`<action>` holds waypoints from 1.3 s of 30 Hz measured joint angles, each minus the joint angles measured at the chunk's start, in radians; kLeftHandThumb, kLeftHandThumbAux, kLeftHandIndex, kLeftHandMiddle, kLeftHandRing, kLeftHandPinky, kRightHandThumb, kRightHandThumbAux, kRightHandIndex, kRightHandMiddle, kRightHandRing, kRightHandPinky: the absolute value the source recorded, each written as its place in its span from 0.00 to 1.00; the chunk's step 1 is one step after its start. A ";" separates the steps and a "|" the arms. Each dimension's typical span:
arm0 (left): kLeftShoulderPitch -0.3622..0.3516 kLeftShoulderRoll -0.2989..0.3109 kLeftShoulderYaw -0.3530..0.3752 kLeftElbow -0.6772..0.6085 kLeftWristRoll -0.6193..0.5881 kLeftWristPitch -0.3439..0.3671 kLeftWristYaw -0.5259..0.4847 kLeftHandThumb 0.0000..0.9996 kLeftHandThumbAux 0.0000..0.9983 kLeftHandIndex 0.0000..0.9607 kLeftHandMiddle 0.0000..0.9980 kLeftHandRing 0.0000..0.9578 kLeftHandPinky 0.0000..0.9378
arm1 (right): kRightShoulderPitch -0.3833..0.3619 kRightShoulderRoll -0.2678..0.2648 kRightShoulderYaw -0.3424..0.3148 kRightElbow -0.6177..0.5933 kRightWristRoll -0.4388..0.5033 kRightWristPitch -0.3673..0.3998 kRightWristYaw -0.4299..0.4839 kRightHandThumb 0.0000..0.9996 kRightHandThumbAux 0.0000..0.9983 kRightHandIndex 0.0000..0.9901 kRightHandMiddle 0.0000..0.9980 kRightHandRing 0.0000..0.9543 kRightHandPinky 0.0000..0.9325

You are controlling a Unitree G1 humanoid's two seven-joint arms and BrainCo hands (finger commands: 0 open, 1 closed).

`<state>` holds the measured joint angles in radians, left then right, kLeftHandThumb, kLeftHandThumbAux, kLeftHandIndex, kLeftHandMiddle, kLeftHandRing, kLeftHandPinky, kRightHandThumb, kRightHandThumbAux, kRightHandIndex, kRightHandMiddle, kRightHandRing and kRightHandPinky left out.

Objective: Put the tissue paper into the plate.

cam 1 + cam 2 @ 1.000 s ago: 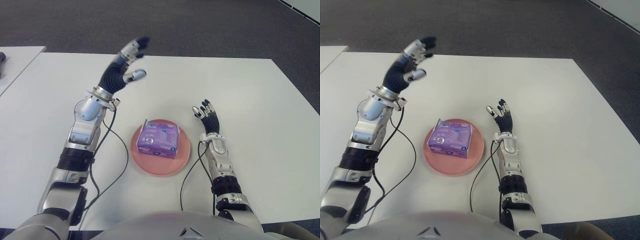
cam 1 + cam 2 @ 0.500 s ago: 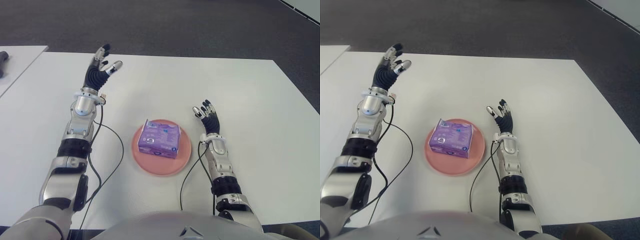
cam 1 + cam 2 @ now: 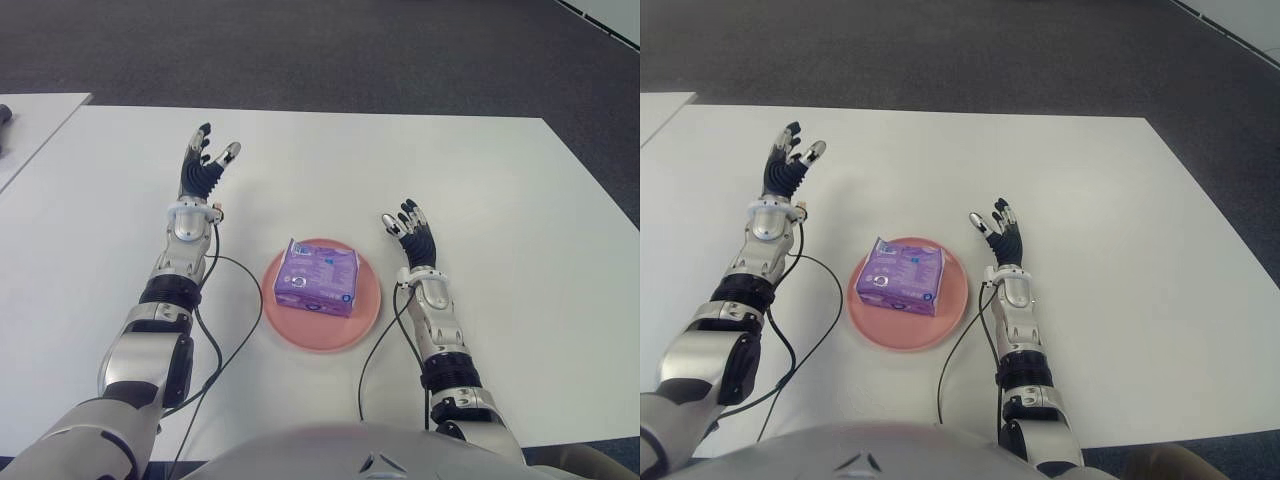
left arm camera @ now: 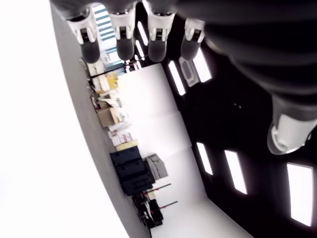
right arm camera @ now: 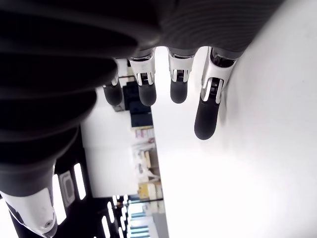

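- Fingers of both hands are spread and hold nothing.
- Left hand (image 3: 203,170) shows over bare table (image 3: 500,180), left of the plate (image 3: 370,300) (well apart).
- Right hand (image 3: 412,232) shows just right of the plate.
- Tissue pack (image 3: 318,277) lies in the plate, near the table's front edge.

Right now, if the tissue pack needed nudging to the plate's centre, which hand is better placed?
Right, probably. The right hand shows just beside the plate, fingers open, with bare table between them. The left hand is open too but sits farther off, up the table. The tissue pack already lies in the plate.
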<state>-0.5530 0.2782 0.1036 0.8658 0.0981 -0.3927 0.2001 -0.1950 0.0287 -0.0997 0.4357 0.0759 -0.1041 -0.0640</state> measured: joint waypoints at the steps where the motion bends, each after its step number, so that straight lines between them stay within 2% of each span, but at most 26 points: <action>1: 0.001 0.000 0.000 0.006 0.001 -0.008 0.008 0.00 0.48 0.00 0.00 0.00 0.00 | 0.000 0.000 0.000 -0.001 0.000 0.000 0.000 0.20 0.66 0.00 0.00 0.00 0.01; 9: 0.038 -0.017 -0.003 0.022 0.013 -0.078 0.077 0.00 0.47 0.00 0.00 0.00 0.00 | 0.001 0.000 0.000 -0.006 0.000 0.000 0.000 0.20 0.66 0.00 0.00 0.00 0.01; 20: 0.065 -0.047 -0.006 0.085 0.027 -0.099 0.100 0.00 0.46 0.00 0.00 0.00 0.00 | 0.002 -0.001 0.000 -0.006 0.000 0.000 0.000 0.20 0.66 0.00 0.00 0.00 0.01; 27: 0.088 -0.115 -0.010 0.082 0.027 -0.132 0.125 0.00 0.46 0.00 0.00 0.00 0.00 | 0.003 0.000 0.000 -0.009 0.000 0.000 0.000 0.20 0.66 0.00 0.00 0.00 0.01; 33: 0.171 -0.178 -0.035 0.032 0.030 -0.156 0.127 0.00 0.46 0.00 0.00 0.00 0.00 | 0.006 0.001 0.002 -0.012 0.000 0.000 0.000 0.20 0.66 0.00 0.00 0.00 0.01; 39: 0.313 -0.225 -0.066 -0.141 0.038 -0.132 0.123 0.00 0.45 0.00 0.00 0.00 0.00 | 0.017 0.002 0.003 -0.019 0.000 0.000 0.000 0.20 0.66 0.00 0.00 0.00 0.01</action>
<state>-0.2405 0.0537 0.0381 0.7244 0.1364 -0.5242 0.3227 -0.1780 0.0309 -0.0968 0.4168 0.0758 -0.1038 -0.0641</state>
